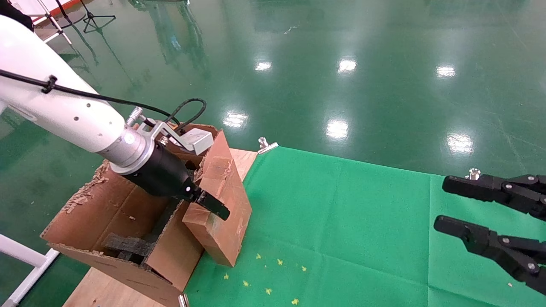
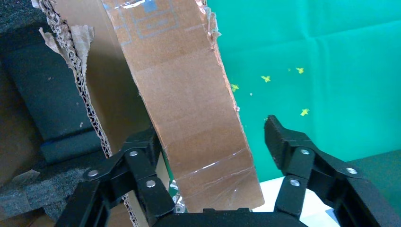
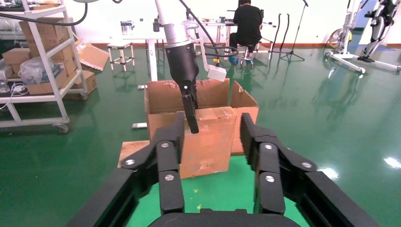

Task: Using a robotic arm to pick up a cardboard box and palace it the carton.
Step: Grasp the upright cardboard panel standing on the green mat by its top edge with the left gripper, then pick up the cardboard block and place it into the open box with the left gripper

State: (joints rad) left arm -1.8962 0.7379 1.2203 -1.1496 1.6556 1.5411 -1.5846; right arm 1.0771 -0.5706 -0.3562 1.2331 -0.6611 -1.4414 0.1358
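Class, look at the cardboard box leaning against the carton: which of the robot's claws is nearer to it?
Left. The left claw sits right at the cardboard box, fingers either side of it, open. The right claw hangs far off over the green cloth.

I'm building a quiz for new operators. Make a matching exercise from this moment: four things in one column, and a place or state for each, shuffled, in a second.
Things
1. cardboard box
2. carton
3. left gripper
4. right gripper

Places or states
A. open, holding nothing, over the green cloth
B. fingers either side of the box, one not touching it
C. tilted, leaning against the carton's wall
D. ragged flaps up, black foam inside

Pairs: 1-C, 2-D, 3-B, 4-A
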